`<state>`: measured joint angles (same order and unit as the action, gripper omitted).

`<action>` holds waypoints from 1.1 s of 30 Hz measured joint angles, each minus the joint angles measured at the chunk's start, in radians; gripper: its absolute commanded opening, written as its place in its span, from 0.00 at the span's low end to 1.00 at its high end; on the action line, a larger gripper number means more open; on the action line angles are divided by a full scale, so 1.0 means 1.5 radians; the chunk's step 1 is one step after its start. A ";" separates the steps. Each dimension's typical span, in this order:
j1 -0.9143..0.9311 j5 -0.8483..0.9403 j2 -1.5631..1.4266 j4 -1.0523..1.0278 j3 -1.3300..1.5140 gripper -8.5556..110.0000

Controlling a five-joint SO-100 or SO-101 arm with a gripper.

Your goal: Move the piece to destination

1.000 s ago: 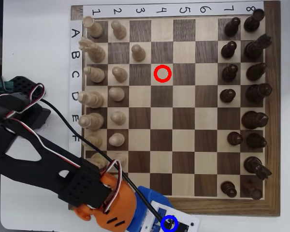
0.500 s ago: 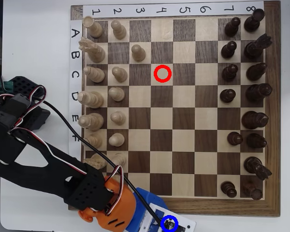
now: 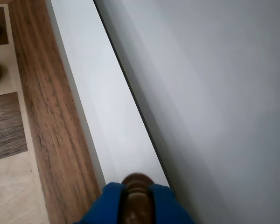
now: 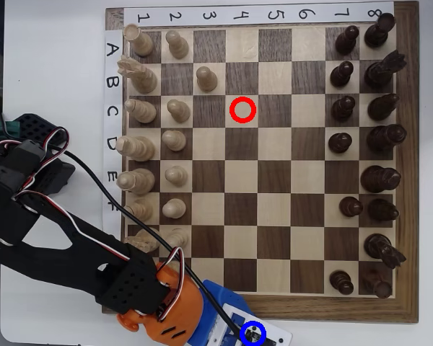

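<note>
In the wrist view my gripper (image 3: 136, 205) has blue fingers (image 3: 109, 200) shut on the dark-brown pawn (image 3: 136, 184), whose round head sticks out between them. The pawn hangs over the white table top (image 3: 102, 102), just outside the board's wooden border (image 3: 51, 121). In the overhead view my gripper (image 4: 254, 336) is below the board's bottom edge. The blue ring (image 4: 244, 334) lies right over the gripper tip there. The pawn itself is too small to make out in that view.
A red ring (image 4: 232, 109) marks a square in the board's upper middle. Cream pieces (image 4: 175, 144) fill the left columns and dark pieces (image 4: 343, 108) the right ones. The arm (image 4: 50, 245) reaches in from the left. Grey floor (image 3: 214, 93) lies beyond the table's edge.
</note>
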<state>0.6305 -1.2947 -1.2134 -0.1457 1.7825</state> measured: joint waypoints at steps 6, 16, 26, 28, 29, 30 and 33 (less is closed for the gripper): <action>-0.001 -0.013 0.000 0.007 0.000 0.07; -0.004 -0.031 0.002 0.024 -0.012 0.07; -0.022 -0.054 0.002 0.024 -0.012 0.08; -0.024 -0.057 0.002 0.024 -0.012 0.08; -0.024 -0.057 0.002 0.024 -0.012 0.08; -0.022 -0.057 0.002 0.024 -0.012 0.08; -0.022 -0.057 0.002 0.016 -0.012 0.07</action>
<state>0.5967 -1.3806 -1.2103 -0.1212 1.7641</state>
